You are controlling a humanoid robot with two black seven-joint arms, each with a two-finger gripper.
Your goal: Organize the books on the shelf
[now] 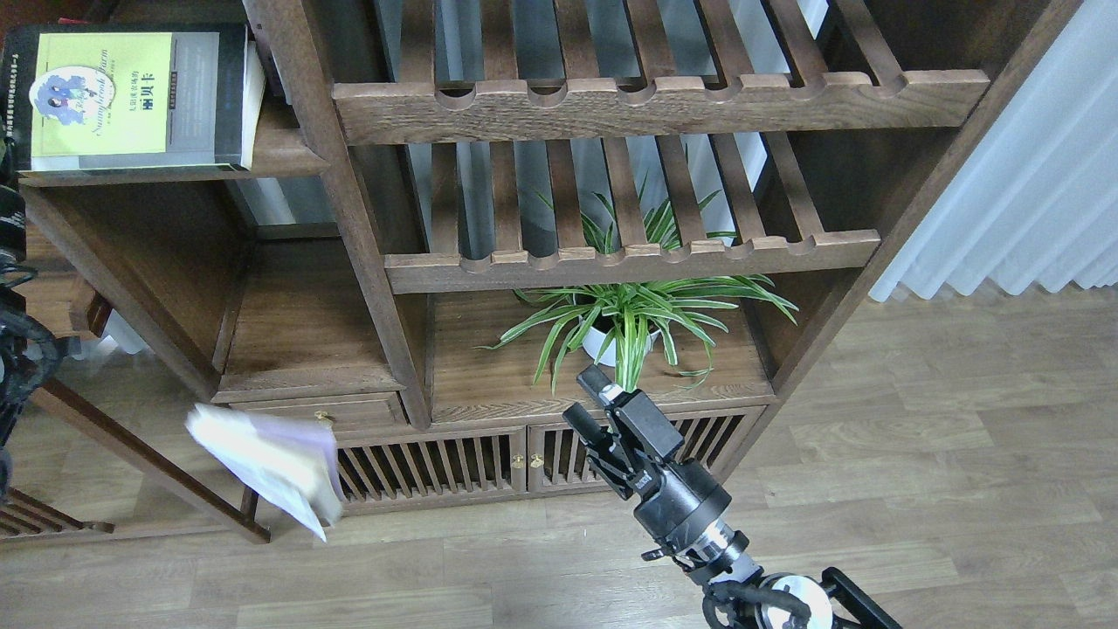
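Observation:
The black book with a lime-green panel [131,96] lies flat, cover up, on the solid dark-brown shelf [284,157] at the top left. The white-lilac book [266,467] is blurred and tilted in the air, low at the left in front of the bookcase's drawer, and no gripper touches it. The red book is out of view. My right gripper [583,402] is open and empty, low in the middle, in front of the slatted cabinet doors. Only dark parts of my left arm [19,349] show at the left edge; its gripper is out of view.
Two slatted racks with notched front rails [629,258] fill the bookcase's right half. A potted spider plant [624,328] stands on the board below them. Slatted doors [437,472] close the base. White curtains [1031,192] hang at the right, above wooden floor [917,489].

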